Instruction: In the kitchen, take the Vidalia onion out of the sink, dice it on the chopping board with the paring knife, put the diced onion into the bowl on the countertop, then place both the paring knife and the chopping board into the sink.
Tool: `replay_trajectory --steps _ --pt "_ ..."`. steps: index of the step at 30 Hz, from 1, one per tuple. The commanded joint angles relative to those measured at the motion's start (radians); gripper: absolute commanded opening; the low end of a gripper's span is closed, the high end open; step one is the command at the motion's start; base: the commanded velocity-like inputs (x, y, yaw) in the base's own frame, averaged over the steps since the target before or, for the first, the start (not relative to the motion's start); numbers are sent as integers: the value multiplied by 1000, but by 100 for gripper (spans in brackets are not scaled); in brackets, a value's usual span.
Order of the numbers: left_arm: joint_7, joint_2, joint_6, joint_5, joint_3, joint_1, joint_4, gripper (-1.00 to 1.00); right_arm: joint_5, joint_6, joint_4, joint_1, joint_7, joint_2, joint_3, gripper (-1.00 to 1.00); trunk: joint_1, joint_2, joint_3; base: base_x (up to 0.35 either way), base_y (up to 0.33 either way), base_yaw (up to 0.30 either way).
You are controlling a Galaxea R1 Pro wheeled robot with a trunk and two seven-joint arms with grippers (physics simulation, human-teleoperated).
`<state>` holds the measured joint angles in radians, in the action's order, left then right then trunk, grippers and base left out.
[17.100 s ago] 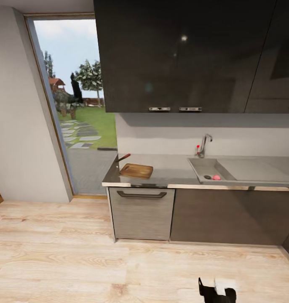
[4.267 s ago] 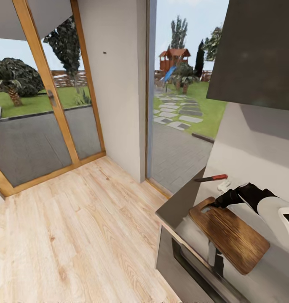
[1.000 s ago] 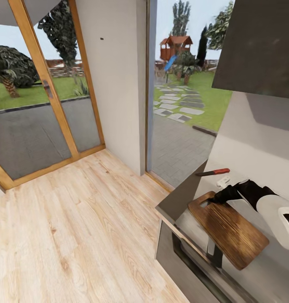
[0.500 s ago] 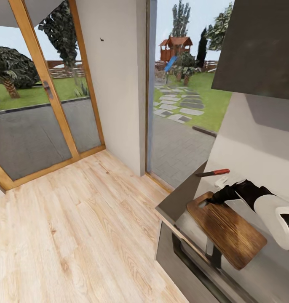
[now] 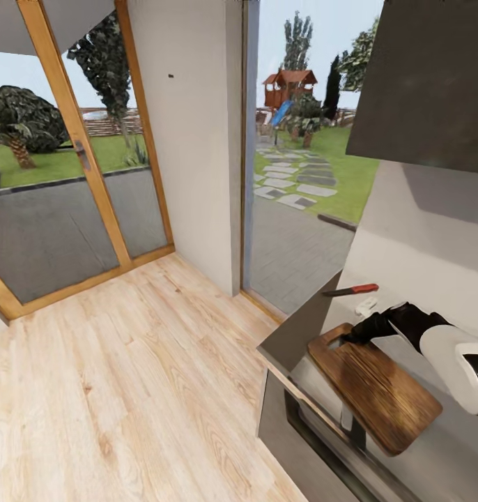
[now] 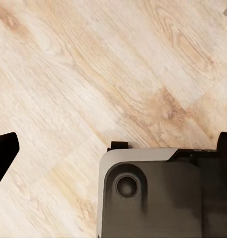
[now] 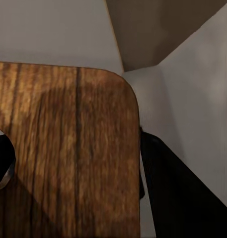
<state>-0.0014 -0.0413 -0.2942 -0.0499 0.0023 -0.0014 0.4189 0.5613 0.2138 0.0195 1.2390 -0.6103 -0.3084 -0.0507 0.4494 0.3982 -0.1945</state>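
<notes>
Pale wooden floor (image 5: 127, 376) stretches from the glass doors (image 5: 65, 188) to the end of the grey worktop (image 5: 302, 331), with a garden and paved path beyond the glass. On the worktop lies the chopping board (image 5: 375, 387), brown with plain grain, its handle end toward the worktop's corner and its long side near the front edge above the dark cabinet. The right tool (image 5: 357, 333) has its dark fingers at the board's handle end; in the right wrist view the board (image 7: 68, 153) fills the space between two dark fingers (image 7: 168, 188), one on each side of it, so the tool is closed on the board's edge. Beyond the board, nearer the wall, the paring knife (image 5: 352, 289) lies flat on the worktop, red handle toward the wall, dark blade pointing to the worktop's end. A small white thing (image 5: 366, 305) lies between knife and board. The left wrist view looks down on the floor (image 6: 93, 74) and a grey part of the robot (image 6: 153, 193); I cannot tell how the left tool stands.
</notes>
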Motion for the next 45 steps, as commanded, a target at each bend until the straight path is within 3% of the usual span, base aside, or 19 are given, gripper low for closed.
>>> replay_trajectory --steps 1,10,19,45 --pt "0 0 -4 -5 0 0 -2 100 -6 7 2 0 -1 0 -2 -100 1 2 0 0 0 0" --pt "0 0 -8 -3 0 0 -21 100 -6 9 2 0 1 3 -3 -100 1 2 14 0 0 0" --pt "0 0 -24 -3 -1 0 -29 100 -6 10 4 0 1 22 -2 -100 1 2 28 -181 0 0" --pt "0 7 -29 -2 -1 0 -42 100 -5 22 5 0 1 22 0 -100 1 2 70 -29 0 0"
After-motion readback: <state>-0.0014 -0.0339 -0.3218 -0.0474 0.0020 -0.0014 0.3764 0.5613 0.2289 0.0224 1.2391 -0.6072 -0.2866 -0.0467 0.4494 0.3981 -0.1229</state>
